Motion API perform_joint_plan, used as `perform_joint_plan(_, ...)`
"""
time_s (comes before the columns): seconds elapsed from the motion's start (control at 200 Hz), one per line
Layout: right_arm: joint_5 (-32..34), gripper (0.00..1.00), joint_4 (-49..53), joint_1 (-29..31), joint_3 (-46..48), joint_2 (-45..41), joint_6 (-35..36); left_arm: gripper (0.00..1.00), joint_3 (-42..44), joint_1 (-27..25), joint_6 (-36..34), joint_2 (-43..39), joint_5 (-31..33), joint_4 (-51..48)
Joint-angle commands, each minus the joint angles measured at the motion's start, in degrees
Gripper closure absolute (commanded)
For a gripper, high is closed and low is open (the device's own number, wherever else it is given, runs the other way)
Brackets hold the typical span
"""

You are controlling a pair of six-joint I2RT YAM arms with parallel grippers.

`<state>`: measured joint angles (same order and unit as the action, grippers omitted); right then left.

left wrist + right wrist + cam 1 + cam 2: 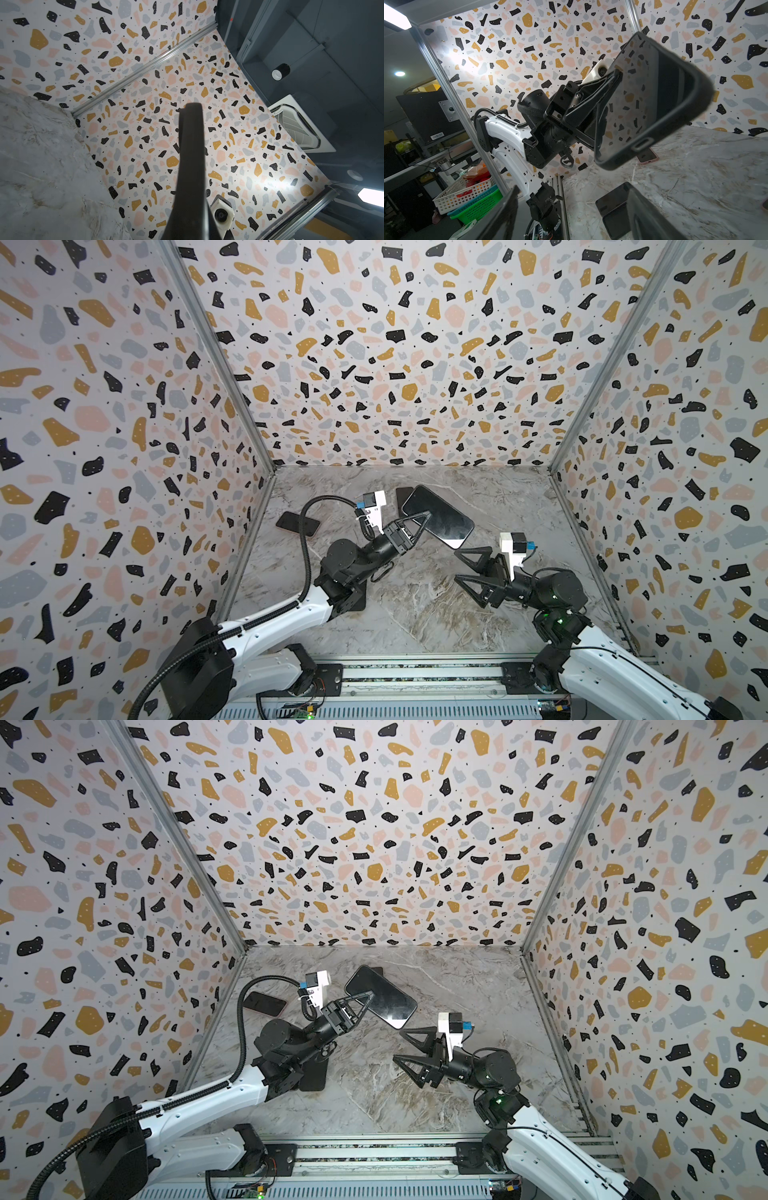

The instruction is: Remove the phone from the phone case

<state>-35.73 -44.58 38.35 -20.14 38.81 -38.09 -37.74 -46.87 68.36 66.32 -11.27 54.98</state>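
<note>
Only the right wrist view shows the phone case point(643, 145), its rim and port slot still wrapped around the phone point(650, 93). Both top views give just a dark glossy slab. The left end effector point(424, 516) is clenched on the phone's long edge and holds it tilted above the counter point(415, 614). The right end effector point(457, 565) is released, jaws wide and empty, right by the phone's near corner; I cannot tell whether it touches. Both arms reach inward.
</note>
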Motion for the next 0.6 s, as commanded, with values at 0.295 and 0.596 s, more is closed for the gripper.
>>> perform_joint_plan(0.295,2.77,0.41,-9.39,0.5,-1.67,4.65,-3.31,1.0,-0.06,-1.37,1.03,-1.4,2.22,5.12)
perform_joint_plan(0.596,3.55,0.55,-9.9,0.54,-2.42,5.73,-4.01,1.0,0.39,-1.39,0.81,-1.96,2.2,5.05)
